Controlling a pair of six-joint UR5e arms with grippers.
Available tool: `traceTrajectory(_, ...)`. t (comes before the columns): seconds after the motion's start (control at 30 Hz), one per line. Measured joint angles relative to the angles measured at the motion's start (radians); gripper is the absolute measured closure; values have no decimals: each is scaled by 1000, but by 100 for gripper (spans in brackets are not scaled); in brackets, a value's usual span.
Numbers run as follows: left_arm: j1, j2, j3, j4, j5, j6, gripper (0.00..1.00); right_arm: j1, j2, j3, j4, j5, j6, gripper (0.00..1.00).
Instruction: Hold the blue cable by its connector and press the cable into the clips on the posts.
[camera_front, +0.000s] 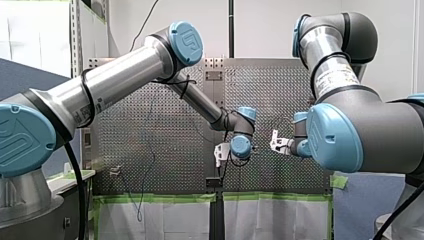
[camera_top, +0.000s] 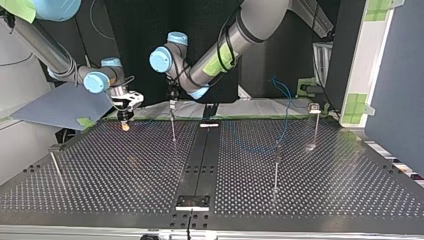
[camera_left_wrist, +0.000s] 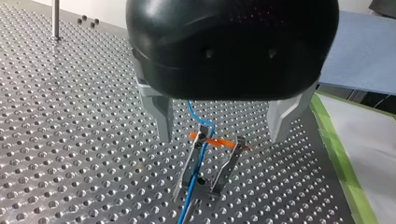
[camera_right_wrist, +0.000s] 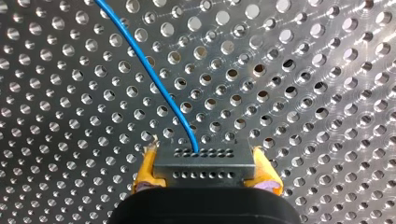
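In the right wrist view my right gripper (camera_right_wrist: 204, 156) is shut on a black connector (camera_right_wrist: 204, 169), its yellow pads (camera_right_wrist: 145, 171) at both ends. The blue cable (camera_right_wrist: 154, 79) leaves the connector and runs ahead over the perforated plate. In the left wrist view my left gripper (camera_left_wrist: 222, 135) stands open, its metal fingers (camera_left_wrist: 159, 116) wide apart above a metal clip (camera_left_wrist: 229, 165) on a post. The cable (camera_left_wrist: 192, 179) runs through that clip, beside an orange piece. In the top view my left gripper (camera_top: 172, 102) hangs over a thin post (camera_top: 173, 127), and my right gripper (camera_top: 125, 119) is to its left, near the table's far edge.
More thin posts stand on the table (camera_top: 125, 200): one in the middle right (camera_top: 276, 170), one at the far right (camera_top: 315, 120), one at the left (camera_top: 55, 167). A loop of blue cable (camera_top: 286, 97) hangs past the far edge. Green tape lines that edge.
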Motion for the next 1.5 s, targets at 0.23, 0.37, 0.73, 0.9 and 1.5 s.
traceTrajectory(0.23, 0, 0, 0, -1, -1, 0, 0, 0, 0, 0, 0, 0, 0, 100)
traceTrajectory(0.37, -3, 0, 0, -1, -13, 0, 0, 0, 0, 0, 0, 0, 0, 100)
traceTrajectory(0.73, -37, 36, -41, 24, -85, -5, 0, -2, 0, 0, 4, -2, 0, 100)
traceTrajectory(0.9, -40, 74, -80, 62, -80, -18, 0, -2, 0, 0, 5, -2, 0, 100)
traceTrajectory(1.5, -42, 223, -229, 210, -106, -83, 0, -4, 0, 0, 5, -2, 6, 100)
